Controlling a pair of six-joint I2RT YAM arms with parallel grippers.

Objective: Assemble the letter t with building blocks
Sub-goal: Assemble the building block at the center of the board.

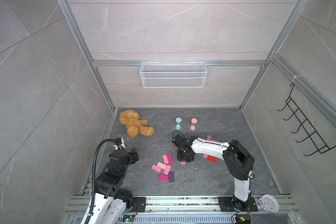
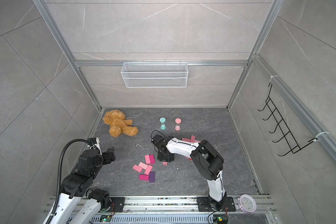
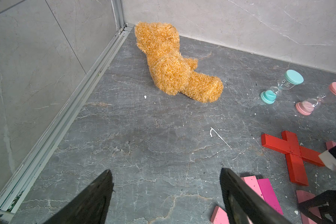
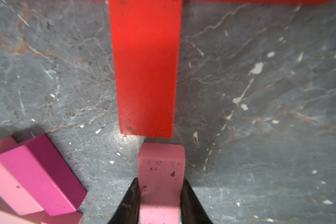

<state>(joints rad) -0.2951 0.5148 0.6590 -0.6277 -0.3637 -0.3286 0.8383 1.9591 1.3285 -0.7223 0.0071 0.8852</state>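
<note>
Here, the right gripper is seen closed on a light pink block, which is clamped by its long sides. The free end of this block is pointed at the end of a red block, and only a narrow strip of floor is seen between them. In a top view, the loose pink, magenta and purple blocks are found at 8 o'clock from this gripper. The left gripper is open, with nothing between its jaws, at 9 o'clock from these blocks.
</note>
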